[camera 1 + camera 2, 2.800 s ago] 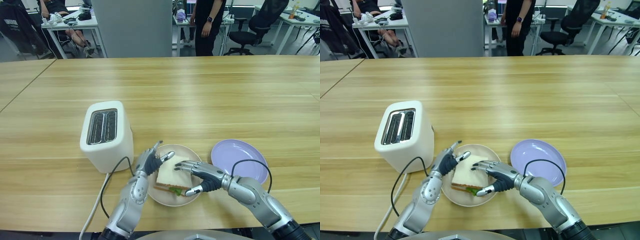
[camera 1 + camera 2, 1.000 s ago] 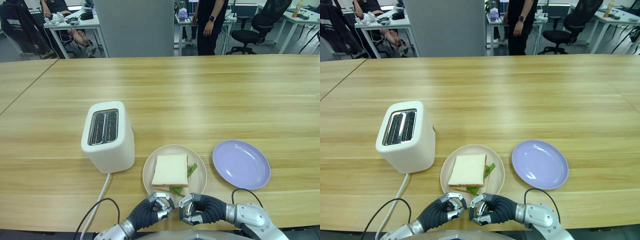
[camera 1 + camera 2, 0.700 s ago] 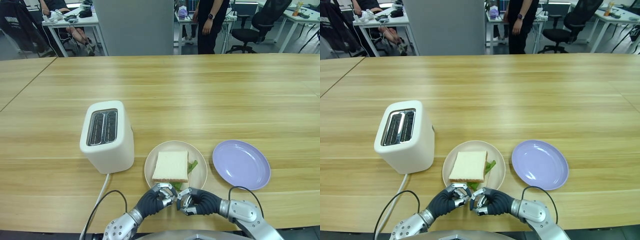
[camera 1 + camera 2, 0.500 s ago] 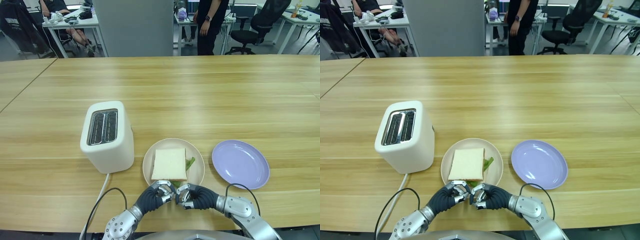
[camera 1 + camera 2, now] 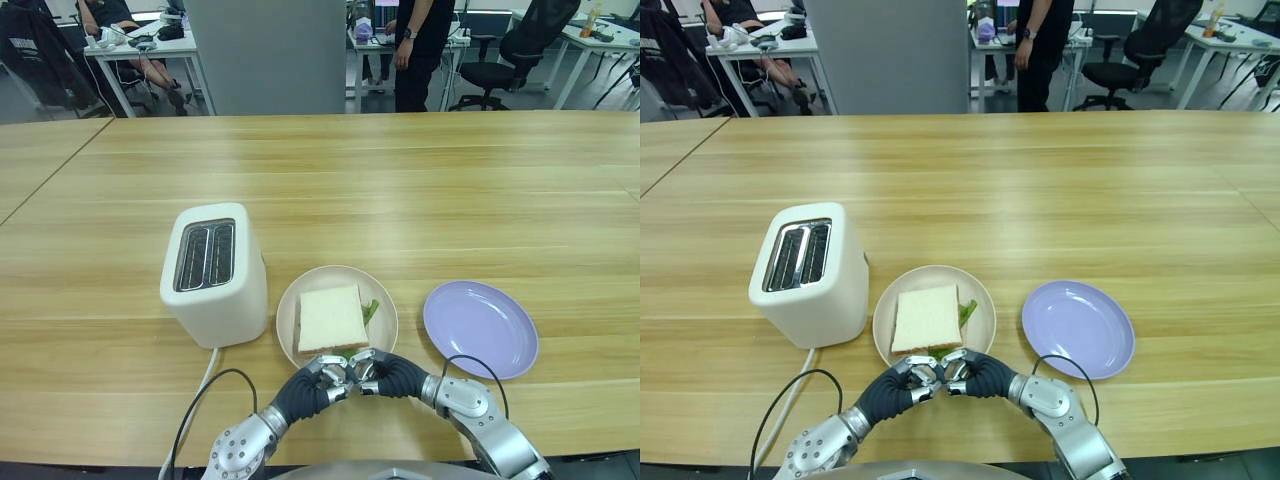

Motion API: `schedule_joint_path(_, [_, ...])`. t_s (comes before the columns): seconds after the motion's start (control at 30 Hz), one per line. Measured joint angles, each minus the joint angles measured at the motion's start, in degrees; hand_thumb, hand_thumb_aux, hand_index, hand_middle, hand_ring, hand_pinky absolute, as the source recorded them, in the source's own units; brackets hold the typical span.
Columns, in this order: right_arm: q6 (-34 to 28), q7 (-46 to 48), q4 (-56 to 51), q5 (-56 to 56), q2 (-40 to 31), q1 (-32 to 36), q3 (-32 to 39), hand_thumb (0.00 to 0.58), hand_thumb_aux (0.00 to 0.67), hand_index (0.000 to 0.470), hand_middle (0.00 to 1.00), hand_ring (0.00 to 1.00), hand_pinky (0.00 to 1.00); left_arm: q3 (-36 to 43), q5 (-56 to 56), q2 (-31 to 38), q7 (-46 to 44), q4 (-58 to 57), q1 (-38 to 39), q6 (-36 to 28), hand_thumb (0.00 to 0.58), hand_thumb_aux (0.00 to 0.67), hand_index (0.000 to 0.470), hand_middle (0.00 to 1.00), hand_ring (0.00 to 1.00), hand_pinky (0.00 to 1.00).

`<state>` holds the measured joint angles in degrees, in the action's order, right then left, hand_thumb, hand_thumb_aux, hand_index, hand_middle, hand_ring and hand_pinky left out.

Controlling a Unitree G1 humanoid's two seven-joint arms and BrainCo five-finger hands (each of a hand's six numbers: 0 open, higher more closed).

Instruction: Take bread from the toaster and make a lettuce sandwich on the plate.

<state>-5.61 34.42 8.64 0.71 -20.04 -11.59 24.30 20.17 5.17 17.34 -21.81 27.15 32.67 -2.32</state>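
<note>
Lower centre of frame: white-bread lettuce sandwich (image 5: 329,318) on round beige plate (image 5: 286,308). Just below, at its near rim — left hand (image 5: 316,379) and right hand (image 5: 380,372), fingers curled tight, knuckles together, apparently holding nothing. Straight up-frame from both, equally near.

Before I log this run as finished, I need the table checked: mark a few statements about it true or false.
1. The sandwich lies on the beige plate. True.
2. Bread sticks out of the toaster. False: no bread shows in its slots.
3. Lettuce lies on the purple plate. False: it is bare; the lettuce peeks from the sandwich.
4. The left hand and right hand are curled at the beige plate's near rim. True.
</note>
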Motion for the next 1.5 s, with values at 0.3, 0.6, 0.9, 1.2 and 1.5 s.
schedule_joint_path(0.3, [-2.6, -0.2, 3.7, 0.0, -1.4, -1.6, 0.0, 0.580, 0.670, 0.460, 1.00, 1.00, 1.00, 0.1, 2.1, 2.2, -0.6, 7.9, 2.6, -1.8, 0.580, 0.670, 0.460, 1.00, 1.00, 1.00])
schedule_joint_path(0.6, [-6.6, 0.9, 10.7, 0.1, -4.6, -6.8, 1.8, 0.580, 0.670, 0.460, 1.00, 1.00, 1.00, -0.6, -2.1, 6.2, 0.4, 3.0, 4.7, -5.1, 0.580, 0.670, 0.460, 1.00, 1.00, 1.00])
schedule_joint_path(0.9, [-6.1, 1.2, 4.8, 0.1, -3.3, -5.6, 3.9, 0.580, 0.670, 0.460, 1.00, 1.00, 1.00, 3.6, -11.6, 4.3, 4.1, -5.9, -0.7, -8.4, 0.580, 0.670, 0.460, 1.00, 1.00, 1.00])
schedule_joint_path(1.2, [-5.7, -1.0, -5.0, 0.1, 4.3, 1.0, 2.6, 0.580, 0.670, 0.460, 1.00, 1.00, 1.00, 1.3, -14.3, 0.0, 8.5, -13.9, -8.1, -7.5, 0.580, 0.670, 0.460, 1.00, 1.00, 1.00])
schedule_joint_path(1.5, [-1.6, -13.8, -35.3, -3.0, 16.7, 23.4, -2.2, 0.580, 0.670, 0.460, 1.00, 1.00, 1.00, -2.0, -16.8, -4.4, 13.1, -38.1, -31.2, -4.8, 0.580, 0.670, 0.460, 1.00, 1.00, 1.00])
